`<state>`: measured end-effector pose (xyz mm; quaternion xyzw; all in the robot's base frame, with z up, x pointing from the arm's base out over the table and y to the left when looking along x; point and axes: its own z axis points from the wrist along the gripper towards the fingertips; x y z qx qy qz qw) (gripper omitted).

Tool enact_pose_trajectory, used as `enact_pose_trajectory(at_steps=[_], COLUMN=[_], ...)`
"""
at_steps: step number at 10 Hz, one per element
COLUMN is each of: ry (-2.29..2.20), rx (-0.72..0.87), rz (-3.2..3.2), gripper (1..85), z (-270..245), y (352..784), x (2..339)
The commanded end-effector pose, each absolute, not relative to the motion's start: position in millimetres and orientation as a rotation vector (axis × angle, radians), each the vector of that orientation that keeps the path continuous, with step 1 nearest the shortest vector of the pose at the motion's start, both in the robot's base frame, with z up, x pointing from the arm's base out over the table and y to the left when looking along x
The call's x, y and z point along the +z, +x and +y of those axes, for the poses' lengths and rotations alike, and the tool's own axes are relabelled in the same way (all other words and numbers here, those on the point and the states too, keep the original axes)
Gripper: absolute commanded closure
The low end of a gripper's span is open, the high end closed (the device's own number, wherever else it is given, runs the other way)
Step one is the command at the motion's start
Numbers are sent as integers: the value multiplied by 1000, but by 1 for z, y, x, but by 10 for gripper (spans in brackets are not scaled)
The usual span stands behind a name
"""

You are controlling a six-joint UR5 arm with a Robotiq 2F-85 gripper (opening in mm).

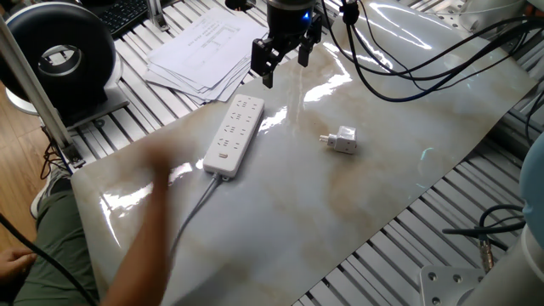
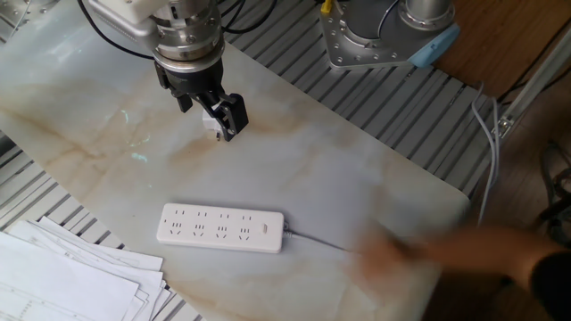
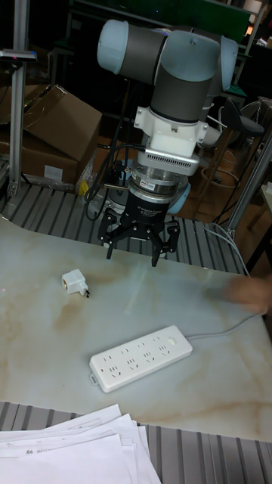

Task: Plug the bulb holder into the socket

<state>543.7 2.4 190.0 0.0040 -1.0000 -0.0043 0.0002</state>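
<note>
The bulb holder (image 1: 342,140) is a small white plug-in adapter lying on its side on the marble tabletop, prongs toward the socket. It also shows in the tall view (image 3: 74,282), and partly behind the fingers in the other fixed view (image 2: 211,126). The socket (image 1: 234,134) (image 2: 221,227) (image 3: 141,357) is a long white power strip lying flat with a grey cable. My gripper (image 1: 286,65) (image 2: 211,111) (image 3: 134,253) hangs open and empty above the table's far side, apart from both.
A person's blurred arm (image 1: 149,229) (image 2: 464,254) (image 3: 249,291) reaches over the table near the socket's cable end. A stack of papers (image 1: 200,55) (image 2: 62,276) lies beyond the socket. A black round device (image 1: 59,55) stands at the corner. Black cables trail from my arm.
</note>
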Motion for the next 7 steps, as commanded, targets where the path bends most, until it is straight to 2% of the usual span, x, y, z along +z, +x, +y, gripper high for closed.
enact_pose_trajectory(at_steps=[1, 7], ry=[18, 0], rx=[-54, -54], rz=[-3089, -3089], gripper=[843, 843], z=[12, 15], y=[530, 530], x=[190, 190])
